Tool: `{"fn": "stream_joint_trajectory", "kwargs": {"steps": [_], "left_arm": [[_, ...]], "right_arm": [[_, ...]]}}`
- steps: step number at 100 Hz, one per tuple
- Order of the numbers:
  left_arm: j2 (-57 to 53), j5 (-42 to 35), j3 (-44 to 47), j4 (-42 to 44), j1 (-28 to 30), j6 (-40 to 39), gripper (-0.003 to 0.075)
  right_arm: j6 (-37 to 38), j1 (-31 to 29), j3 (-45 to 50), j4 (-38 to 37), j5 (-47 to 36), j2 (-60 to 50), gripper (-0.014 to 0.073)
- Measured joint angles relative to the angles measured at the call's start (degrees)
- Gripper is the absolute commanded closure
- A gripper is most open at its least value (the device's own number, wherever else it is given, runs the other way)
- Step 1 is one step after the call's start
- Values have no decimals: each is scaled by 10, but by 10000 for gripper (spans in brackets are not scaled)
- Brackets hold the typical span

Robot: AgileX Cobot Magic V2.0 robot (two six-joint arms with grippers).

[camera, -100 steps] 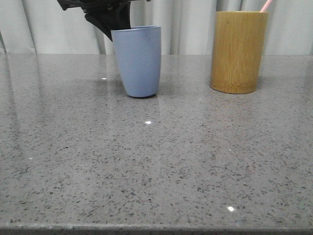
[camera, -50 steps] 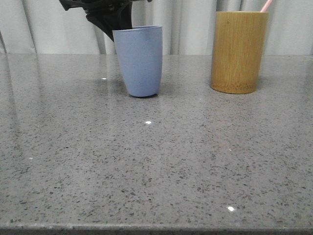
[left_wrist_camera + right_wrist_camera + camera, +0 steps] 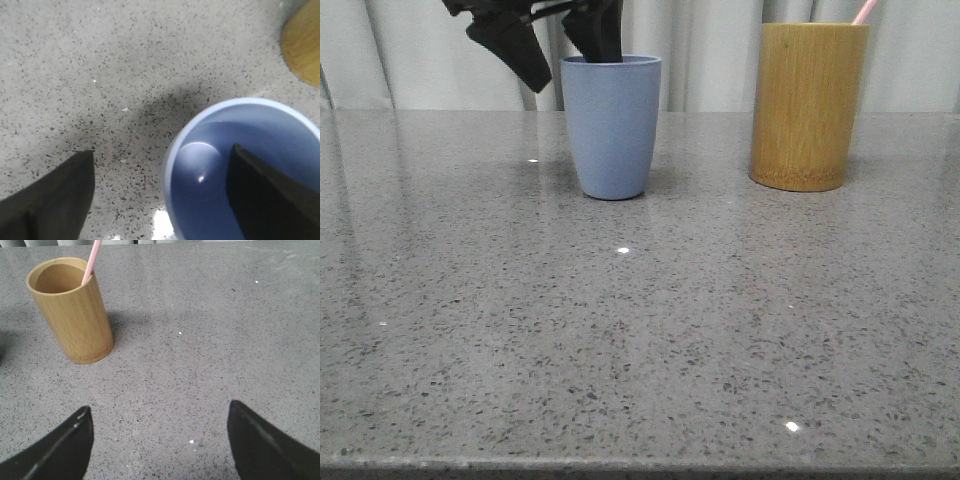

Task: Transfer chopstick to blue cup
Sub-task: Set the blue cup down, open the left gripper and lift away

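Grey desk (image 3: 640,330): my left pincer (image 3: 565,40) spread around blue cup (image 3: 611,125) rim to steady it; right pincer (image 3: 160,440) open, chopstick (image 3: 92,261) awaits in bamboo holder (image 3: 72,312).

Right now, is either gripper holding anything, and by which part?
Nothing is held. The left gripper is open, straddling the blue cup rim; the right gripper is open over bare table.
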Motion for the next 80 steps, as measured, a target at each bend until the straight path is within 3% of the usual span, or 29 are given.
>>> {"fn": "stream_joint_trajectory", "kwargs": {"steps": [38,63,80], "left_arm": [[-84,35,-14,5,20,1,183],[-156,83,-15,29,109,6,183],[-214,85,46,32,168,11,183]], "right_arm": [[0,0,0,0,0,0,35],[0,0,0,0,0,0,35],[0,0,0,0,0,0,35]]}}
